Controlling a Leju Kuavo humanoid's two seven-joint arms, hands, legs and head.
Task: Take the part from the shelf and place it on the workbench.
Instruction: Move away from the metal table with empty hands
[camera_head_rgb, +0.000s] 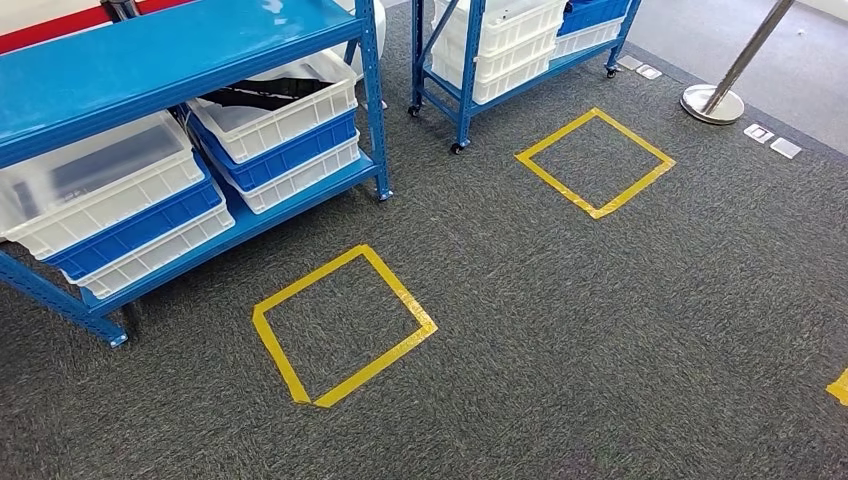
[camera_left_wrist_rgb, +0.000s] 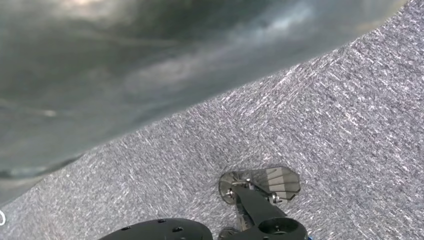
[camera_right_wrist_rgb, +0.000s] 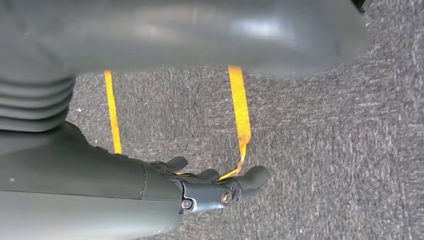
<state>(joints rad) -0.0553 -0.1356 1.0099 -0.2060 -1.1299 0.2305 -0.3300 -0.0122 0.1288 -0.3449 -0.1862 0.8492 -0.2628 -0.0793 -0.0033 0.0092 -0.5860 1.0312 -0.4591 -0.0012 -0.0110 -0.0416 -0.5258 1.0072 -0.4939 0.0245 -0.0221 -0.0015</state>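
A blue shelf (camera_head_rgb: 170, 45) stands at the left of the head view, with stacked white and blue bins on its lower level. The top white bin (camera_head_rgb: 290, 120) holds a dark part (camera_head_rgb: 262, 95). A clear-lidded bin (camera_head_rgb: 100, 185) sits to its left. My right hand (camera_right_wrist_rgb: 215, 185) hangs over the carpet near yellow tape (camera_right_wrist_rgb: 240, 110), its fingers loosely apart and holding nothing. My left hand (camera_left_wrist_rgb: 125, 65) hangs above the carpet, and its fingers can be made out.
A second blue shelf on castors (camera_head_rgb: 465, 70) with white bins stands behind. Two yellow tape squares (camera_head_rgb: 345, 325) (camera_head_rgb: 595, 162) mark the grey carpet. A metal post base (camera_head_rgb: 712, 103) and floor sockets (camera_head_rgb: 772, 140) lie at the far right.
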